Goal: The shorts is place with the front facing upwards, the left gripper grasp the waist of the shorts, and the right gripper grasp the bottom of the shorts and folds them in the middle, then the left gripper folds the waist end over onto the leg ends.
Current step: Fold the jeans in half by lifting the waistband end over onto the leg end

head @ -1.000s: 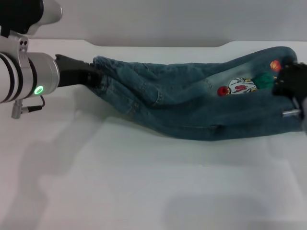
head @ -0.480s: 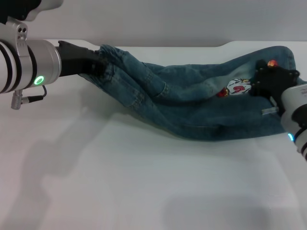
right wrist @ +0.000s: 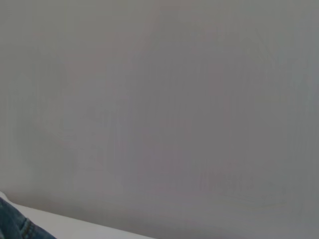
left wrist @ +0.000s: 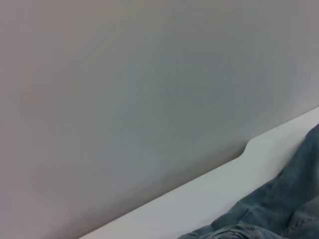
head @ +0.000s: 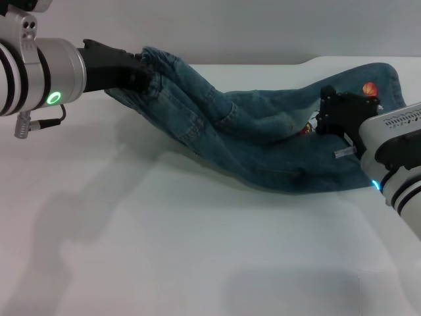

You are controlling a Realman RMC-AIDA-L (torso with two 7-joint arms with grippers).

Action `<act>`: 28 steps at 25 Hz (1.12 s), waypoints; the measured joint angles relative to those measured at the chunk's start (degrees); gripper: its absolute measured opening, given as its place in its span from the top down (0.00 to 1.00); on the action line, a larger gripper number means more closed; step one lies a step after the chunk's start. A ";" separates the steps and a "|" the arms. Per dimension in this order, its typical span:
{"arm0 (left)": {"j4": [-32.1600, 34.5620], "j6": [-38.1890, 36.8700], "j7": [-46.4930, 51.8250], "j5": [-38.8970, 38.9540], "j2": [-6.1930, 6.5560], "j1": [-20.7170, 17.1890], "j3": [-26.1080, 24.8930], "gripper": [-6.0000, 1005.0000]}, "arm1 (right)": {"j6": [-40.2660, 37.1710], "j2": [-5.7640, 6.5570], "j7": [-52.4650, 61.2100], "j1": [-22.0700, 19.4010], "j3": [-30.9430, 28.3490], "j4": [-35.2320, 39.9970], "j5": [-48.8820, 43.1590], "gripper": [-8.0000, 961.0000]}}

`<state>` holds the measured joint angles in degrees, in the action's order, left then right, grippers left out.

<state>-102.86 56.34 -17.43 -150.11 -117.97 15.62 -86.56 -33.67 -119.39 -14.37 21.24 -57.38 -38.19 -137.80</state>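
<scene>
The shorts (head: 263, 148) lay stretched across the white table (head: 164, 250). The left gripper (head: 135, 69) pinched the waist (head: 154, 66), lifted. The right gripper (head: 322, 122) sat over the cartoon print, mostly hiding it; its grip was unclear.

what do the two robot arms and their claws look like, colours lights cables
The left gripper is a black claw on a silver cylindrical arm with black rings, a green glowing ring light and a thin dark cable. The right gripper is a black claw on a white ribbed arm with a small blue light.

The shorts (head: 263, 141) are faded, creased denim cloth lying on a smooth, matt white table (head: 164, 250).
</scene>
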 joint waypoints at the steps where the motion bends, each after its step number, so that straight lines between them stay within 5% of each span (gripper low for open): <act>1: 0.00 0.00 0.00 0.00 0.00 0.00 0.00 0.93 | 0.06 0.00 0.19 0.29 -0.01 0.24 0.00 0.99; 28: -7.21 -0.18 -0.55 0.00 0.02 -0.48 1.07 0.93 | 3.60 -0.34 11.89 9.24 11.58 4.37 0.00 0.99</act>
<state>-110.07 56.16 -17.98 -150.12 -117.95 15.14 -85.49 -30.07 -119.73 -2.47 30.49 -45.79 -33.82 -137.80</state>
